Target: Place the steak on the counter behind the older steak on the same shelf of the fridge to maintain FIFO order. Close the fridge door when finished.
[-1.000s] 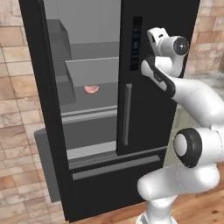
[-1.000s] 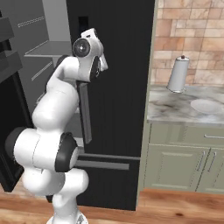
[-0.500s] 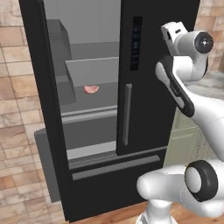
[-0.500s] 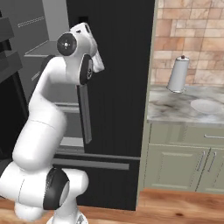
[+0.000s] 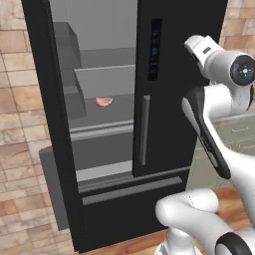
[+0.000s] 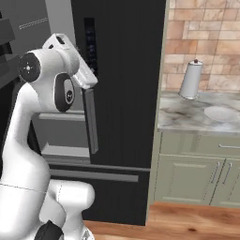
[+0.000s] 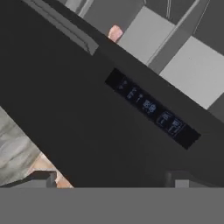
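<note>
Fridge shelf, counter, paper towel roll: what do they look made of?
Shelf: flat matte grey, looks like plastic or painted metal; no gloss.
Counter: grey-white veining, likely marble or stone, smooth.
Paper towel roll: white, soft-looking cylinder with a dark cap, probably paper on a holder.

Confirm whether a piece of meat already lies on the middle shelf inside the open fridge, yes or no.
Yes: in the left base view a small reddish steak lies on the grey shelf inside the fridge.

Fridge open, one steak on the middle shelf.
A pale pink steak (image 5: 103, 101) lies flat on the grey shelf (image 5: 107, 115) inside the black fridge (image 5: 164, 89). The fridge door (image 5: 47, 119) stands swung wide at left. The marbled counter (image 6: 190, 112) lies to the fridge's right.
</note>
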